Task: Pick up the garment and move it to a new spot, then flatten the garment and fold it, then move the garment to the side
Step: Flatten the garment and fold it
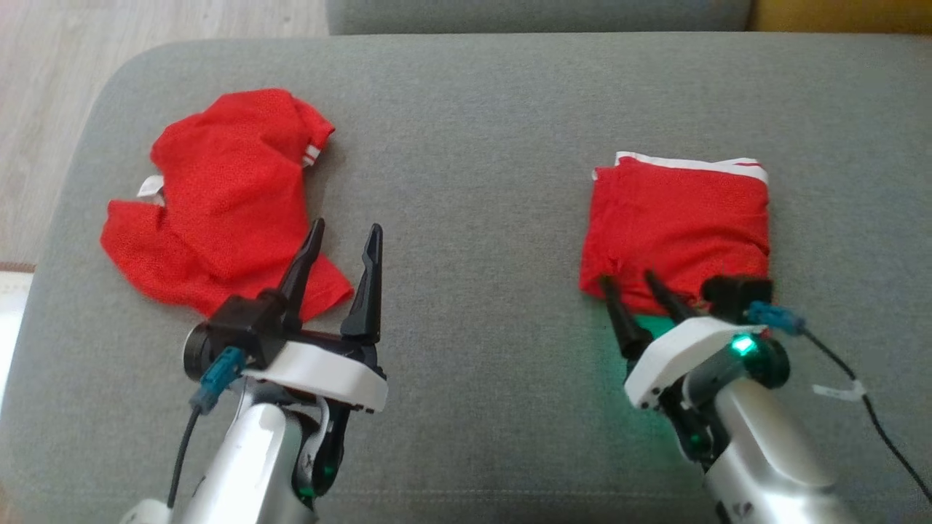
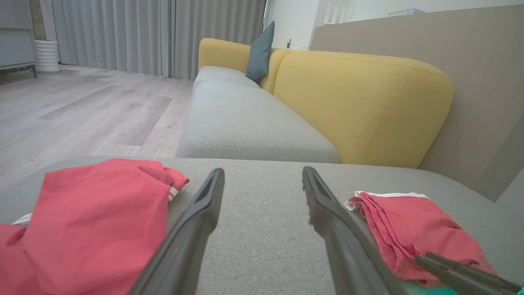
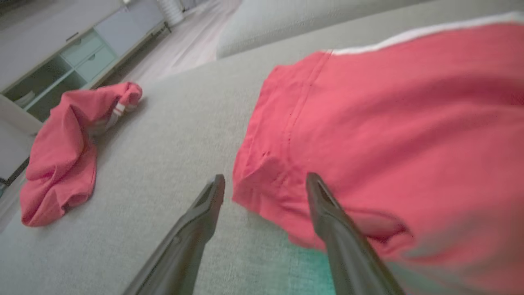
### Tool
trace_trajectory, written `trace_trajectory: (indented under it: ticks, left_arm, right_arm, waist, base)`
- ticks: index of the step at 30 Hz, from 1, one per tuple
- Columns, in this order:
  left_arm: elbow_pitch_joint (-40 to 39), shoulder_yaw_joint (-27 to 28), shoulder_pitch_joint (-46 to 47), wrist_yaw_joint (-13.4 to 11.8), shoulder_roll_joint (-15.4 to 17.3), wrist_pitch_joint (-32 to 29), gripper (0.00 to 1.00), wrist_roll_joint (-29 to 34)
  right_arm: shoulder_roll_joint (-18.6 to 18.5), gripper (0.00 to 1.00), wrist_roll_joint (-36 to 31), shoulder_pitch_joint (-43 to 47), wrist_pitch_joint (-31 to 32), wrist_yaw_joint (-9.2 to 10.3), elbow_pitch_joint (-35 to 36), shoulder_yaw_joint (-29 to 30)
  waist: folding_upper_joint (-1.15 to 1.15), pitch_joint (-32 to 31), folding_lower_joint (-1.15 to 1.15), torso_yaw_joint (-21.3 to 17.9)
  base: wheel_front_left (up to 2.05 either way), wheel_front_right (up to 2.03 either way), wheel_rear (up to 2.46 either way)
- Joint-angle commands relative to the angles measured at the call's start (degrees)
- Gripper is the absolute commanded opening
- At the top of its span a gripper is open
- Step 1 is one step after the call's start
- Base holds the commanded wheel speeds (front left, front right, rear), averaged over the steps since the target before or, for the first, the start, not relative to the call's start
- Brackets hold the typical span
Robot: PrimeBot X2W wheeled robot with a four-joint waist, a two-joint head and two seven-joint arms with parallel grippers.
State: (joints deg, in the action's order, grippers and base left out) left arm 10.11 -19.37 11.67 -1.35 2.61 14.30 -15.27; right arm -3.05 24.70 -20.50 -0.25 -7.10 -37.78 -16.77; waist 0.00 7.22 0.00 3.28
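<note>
A folded red garment (image 1: 677, 218) with white trim lies flat on the right of the grey cushion (image 1: 480, 145). My right gripper (image 1: 627, 277) stands open at its near left corner, fingers apart and gripping nothing. In the right wrist view the garment (image 3: 389, 123) lies just beyond the open gripper (image 3: 265, 177), its corner at the right finger. A second, crumpled red garment (image 1: 226, 196) lies on the left. My left gripper (image 1: 346, 225) hovers open at its near right edge, empty. The left wrist view shows that gripper (image 2: 263, 172) over bare cushion between the crumpled (image 2: 94, 221) and folded (image 2: 409, 221) garments.
The cushion's rounded left edge drops to a wooden floor (image 1: 44, 87). A yellow sofa back (image 2: 360, 106) with a teal pillow (image 2: 260, 51) stands beyond. A black cable (image 1: 874, 415) trails from my right wrist. A low cabinet (image 3: 73, 61) stands across the room.
</note>
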Motion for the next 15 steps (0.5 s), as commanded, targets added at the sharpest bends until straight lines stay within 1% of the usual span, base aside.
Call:
trace_trajectory:
  ticks: [1, 5, 7, 9, 10, 11, 15]
  left_arm:
    - [-1.6, 2.3, 1.3, 0.0, 0.3, 0.7, 1.00, 0.5]
    - [-2.1, 3.0, 1.3, 0.0, 0.3, 0.7, 1.00, 0.9]
    - [-2.7, 3.4, 1.3, -0.1, 0.3, 0.7, 1.00, 0.8]
    - [-3.4, 3.7, 1.3, -0.3, 0.3, 0.7, 1.00, 0.8]
    - [-3.4, 3.7, 1.3, -0.3, 0.3, 0.7, 1.00, 0.8]
    - [-4.3, 3.9, 1.4, -0.5, 0.3, 0.7, 1.00, 0.5]
    - [-5.3, 4.1, 1.5, -0.8, 0.3, 0.7, 1.00, 0.1]
  right_arm:
    - [0.2, 1.00, 0.0, -1.1, -1.2, -0.39, 2.8, 0.0]
    - [0.2, 1.00, -2.2, -0.9, -3.4, -0.39, 6.8, 4.7]
    - [0.2, 1.00, -4.8, -0.4, -4.4, -0.39, 9.8, 7.7]
    - [0.1, 1.00, -8.7, 0.5, -5.4, -0.39, 13.3, 10.7]
    - [0.1, 1.00, -8.7, 0.5, -5.4, -0.39, 13.3, 10.7]
    - [0.1, 1.00, -12.3, 1.7, -6.0, -0.39, 17.2, 13.5]
    - [0.1, 1.00, -17.5, 4.6, -7.7, -0.39, 24.2, 17.9]
  waist:
    - [0.00, -0.7, 0.00, -0.8]
    - [0.00, -1.7, 0.00, -2.1]
    - [0.00, -2.2, 0.00, -2.8]
    - [0.00, -2.5, 0.00, -3.5]
    - [0.00, -2.5, 0.00, -3.5]
    - [0.00, -2.6, 0.00, -4.0]
    - [0.00, -2.7, 0.00, -4.7]
  base:
    - [0.00, 0.00, 0.00]
    - [0.00, 0.00, 0.00]
    - [0.00, 0.00, 0.00]
    - [0.00, 0.00, 0.00]
    - [0.00, 0.00, 0.00]
    - [0.00, 0.00, 0.00]
    - [0.00, 0.00, 0.00]
